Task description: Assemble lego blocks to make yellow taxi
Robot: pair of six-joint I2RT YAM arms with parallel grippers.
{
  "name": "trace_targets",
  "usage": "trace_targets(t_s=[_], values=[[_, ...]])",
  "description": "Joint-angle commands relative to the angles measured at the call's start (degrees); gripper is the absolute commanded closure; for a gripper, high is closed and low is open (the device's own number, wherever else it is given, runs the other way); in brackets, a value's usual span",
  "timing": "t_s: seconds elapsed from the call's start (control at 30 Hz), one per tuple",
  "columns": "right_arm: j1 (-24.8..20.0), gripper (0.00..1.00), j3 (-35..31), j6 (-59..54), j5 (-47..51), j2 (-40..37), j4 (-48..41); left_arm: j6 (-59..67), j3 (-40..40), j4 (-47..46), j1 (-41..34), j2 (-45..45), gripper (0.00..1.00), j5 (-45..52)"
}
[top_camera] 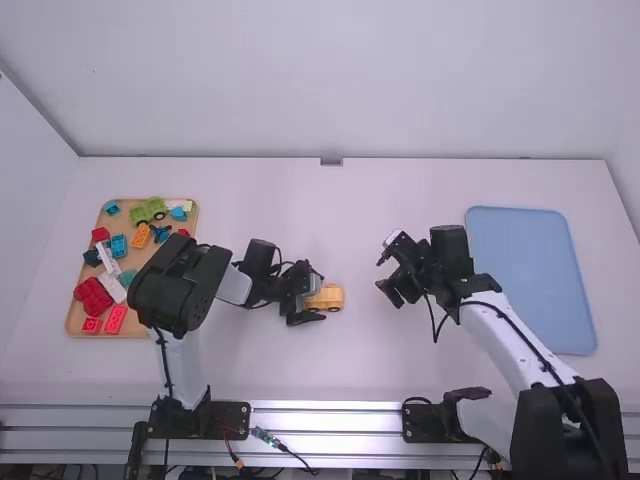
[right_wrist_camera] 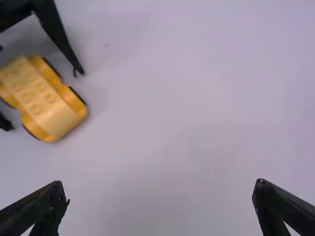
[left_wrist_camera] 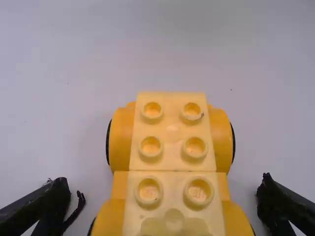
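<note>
The white table (top_camera: 420, 190) reaches past the yellow taxi (top_camera: 326, 297), my landmark, on all sides. The right arm (top_camera: 505, 340) comes in from the near right of the taxi, and the left arm (top_camera: 184, 365) from its near left.

Well right of the taxi, past the right gripper (top_camera: 379, 274), lies a flat blue tray (top_camera: 530, 275). Well left of it sits a wooden tray (top_camera: 130, 203) with loose pieces.

The left gripper (top_camera: 317, 298) is at the taxi, its 2 fingers spread wide, 1 on each side, with table showing between each fingertip and the yellow sides; it has hold of nothing. The right gripper is apart from the taxi, to its right, also wide open with nothing between its 2 fingers.

The taxi stands on its wheels on the table, between the 2 arms, with round studs on top and a smooth end toward the right gripper.

Among the pieces left of the taxi are a big red block (top_camera: 92, 296), a green vehicle (top_camera: 149, 210), a long white block (top_camera: 107, 258), a blue brick (top_camera: 118, 245) and an orange brick (top_camera: 141, 236).
</note>
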Motion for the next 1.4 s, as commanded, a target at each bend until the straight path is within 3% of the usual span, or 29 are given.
trace_targets(t_s=[0.0, 0.23, 0.4, 0.63, 0.87, 1.07, 1.37], values=[[1.14, 0.01, -0.35, 2.86, 3.13, -0.55, -0.13, -0.39, 1.05, -5.44, -0.24, 0.26, 0.01, -8.07], [3.78, 0.01, -0.33, 2.78, 5.14, -0.55, 0.48, 0.81, 8.85, -29.11, -0.24, -7.19, 0.01, -21.33], [5.29, 0.01, -0.33, 2.78, 6.34, -0.55, 1.62, 9.35, 18.38, -52.24, 1.16, -14.38, 0.01, -25.27], [4.72, 0.01, -0.33, 3.04, 6.34, -0.55, 2.56, 7.58, 31.67, -67.89, 4.66, -18.01, 0.01, -38.60], [4.33, 0.01, -0.33, 5.81, 7.06, -0.55, 6.43, -5.70, 43.69, -63.69, 10.43, -18.01, 0.01, -45.40], [4.22, 0.01, -0.33, 5.97, 7.63, -1.03, 9.38, -7.76, 53.05, -70.73, 19.26, -18.01, 0.01, -45.77], [4.28, 0.01, -0.33, 5.79, 7.61, -1.46, 11.93, -12.22, 55.10, -71.04, 36.37, -17.09, 0.01, -41.11]])
